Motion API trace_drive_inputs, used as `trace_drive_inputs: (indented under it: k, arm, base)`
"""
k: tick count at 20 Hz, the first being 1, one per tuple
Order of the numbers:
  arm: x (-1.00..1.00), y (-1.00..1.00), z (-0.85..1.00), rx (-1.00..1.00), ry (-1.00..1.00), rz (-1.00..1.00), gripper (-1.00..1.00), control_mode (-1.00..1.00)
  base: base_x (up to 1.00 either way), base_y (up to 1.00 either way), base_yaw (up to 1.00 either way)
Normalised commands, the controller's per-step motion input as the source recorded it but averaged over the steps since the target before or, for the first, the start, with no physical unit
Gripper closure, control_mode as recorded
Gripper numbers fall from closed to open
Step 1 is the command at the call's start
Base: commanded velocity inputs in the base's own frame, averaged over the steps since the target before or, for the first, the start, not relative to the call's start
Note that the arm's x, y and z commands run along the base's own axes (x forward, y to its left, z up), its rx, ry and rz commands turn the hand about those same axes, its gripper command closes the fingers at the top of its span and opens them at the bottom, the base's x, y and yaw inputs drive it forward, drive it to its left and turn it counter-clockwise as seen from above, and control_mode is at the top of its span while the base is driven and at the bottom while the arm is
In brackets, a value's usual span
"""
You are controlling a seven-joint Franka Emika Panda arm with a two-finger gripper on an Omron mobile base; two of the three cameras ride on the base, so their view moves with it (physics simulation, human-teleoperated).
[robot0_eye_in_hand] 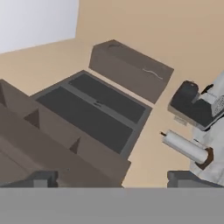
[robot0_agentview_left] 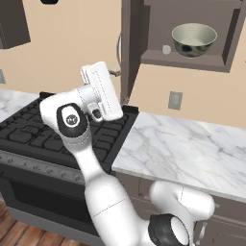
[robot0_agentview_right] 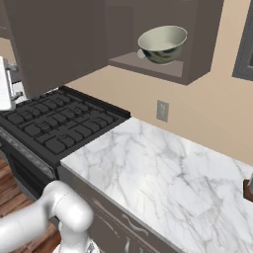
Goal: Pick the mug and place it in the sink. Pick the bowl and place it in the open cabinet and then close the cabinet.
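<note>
Pale bowl resting on the shelf inside the open wall cabinet, above the marble counter and right of the black stove. Gripper raised by the cabinet door, fingers spread wide, gripping nothing
</note>
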Motion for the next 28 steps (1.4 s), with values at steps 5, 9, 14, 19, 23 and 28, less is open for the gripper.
trace_drive_inputs:
  k: [5, 9, 14, 19, 23, 28]
  arm:
    - [-0.29, -1.00, 0.00, 0.14, -0.17, -0.22, -1.00, -1.00]
    - [0.00, -1.00, 0.00, 0.17, 0.00, -0.22, -1.00, -1.00]
    - [0.59, -0.79, 0.00, 0.12, 0.07, -0.20, -1.00, -1.00]
    - [1.00, -0.81, -0.13, 0.05, 0.20, -0.18, -1.00, -1.00]
    - [1.00, -0.98, -0.09, 0.06, 0.17, -0.17, -1.00, -1.00]
    - [1.00, -1.00, -0.10, 0.09, 0.32, -0.19, -1.00, -1.00]
  base:
    - [0.00, 0.00, 0.00]
    - [0.00, 0.00, 0.00]
    - [0.00, 0.00, 0.00]
    - [0.00, 0.00, 0.00]
    - [0.00, 0.00, 0.00]
    - [0.00, 0.00, 0.00]
